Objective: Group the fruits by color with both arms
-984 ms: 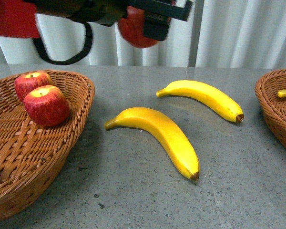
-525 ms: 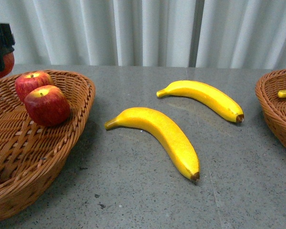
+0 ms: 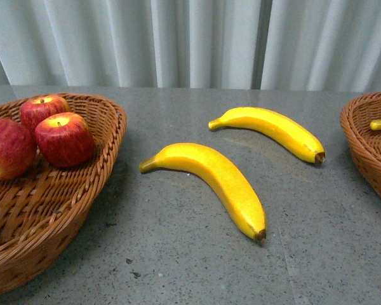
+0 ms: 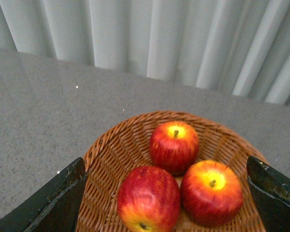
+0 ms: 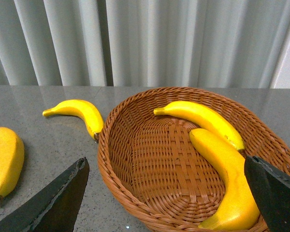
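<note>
Since three glossy red apples with yellow stem patches (image 3: 65, 138) are found lying together, touching one another, in the brown woven wicker basket at nine o'clock (image 3: 108, 130), the red half of the sort is judged to be finished as far as can be seen; a red sliver at that basket's near edge is too small to be identified. No apple is seen outside it. The yellow half is judged only partly done. Two long curved bright yellow bananas with brown tips (image 5: 203, 118) are held in the second brown wicker basket at three o'clock (image 3: 359, 136), and in the right wrist view they are shown laid side by side along its wall. Two more bananas are left on the bare table: a nearer banana (image 3: 209, 178) at the centre, and a farther banana (image 3: 270, 130) at about one o'clock from it, apart from it and closer to the three o'clock basket. Both are yet to be carried over.

Nothing is gripped by either arm. The black left gripper (image 4: 165, 162) is held above the apple basket with its fingers spread wide and empty, and the black right gripper (image 5: 165, 162) is poised above the banana basket, likewise released. The grey speckled tabletop (image 3: 178, 267) is backed at twelve o'clock by a pale pleated curtain (image 3: 197, 44).
</note>
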{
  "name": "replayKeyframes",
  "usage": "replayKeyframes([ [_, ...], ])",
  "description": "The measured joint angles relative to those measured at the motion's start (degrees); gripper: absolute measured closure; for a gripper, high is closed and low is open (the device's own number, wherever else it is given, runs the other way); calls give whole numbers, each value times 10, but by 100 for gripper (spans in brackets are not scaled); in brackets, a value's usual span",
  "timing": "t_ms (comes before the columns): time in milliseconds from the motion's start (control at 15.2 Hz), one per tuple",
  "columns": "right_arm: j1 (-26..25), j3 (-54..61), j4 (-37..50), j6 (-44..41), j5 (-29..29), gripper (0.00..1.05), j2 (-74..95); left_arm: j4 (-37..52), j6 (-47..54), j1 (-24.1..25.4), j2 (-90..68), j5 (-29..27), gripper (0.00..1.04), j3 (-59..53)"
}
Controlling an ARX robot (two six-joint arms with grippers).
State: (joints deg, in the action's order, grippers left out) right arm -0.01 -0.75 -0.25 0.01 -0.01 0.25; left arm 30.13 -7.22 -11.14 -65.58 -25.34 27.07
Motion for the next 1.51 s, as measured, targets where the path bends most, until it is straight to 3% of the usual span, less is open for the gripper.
replayKeyframes([
  [262,0,0,0,0,0,7,0,-4,-1,-37,96,3,7,-13],
  [591,0,0,0,0,0,7,0,-68,-37,8,246,13,7,-54],
  [656,0,0,0,0,0,7,0,-114,-21,36,269,78,14,-57],
  [787,0,0,0,0,0,7,0,-116,41,104,323,228,40,-126],
  [1115,0,0,0,0,0,7,0,-116,62,110,395,252,100,-195],
  [1509,0,0,0,0,0,7,0,-153,63,110,472,252,103,-237],
])
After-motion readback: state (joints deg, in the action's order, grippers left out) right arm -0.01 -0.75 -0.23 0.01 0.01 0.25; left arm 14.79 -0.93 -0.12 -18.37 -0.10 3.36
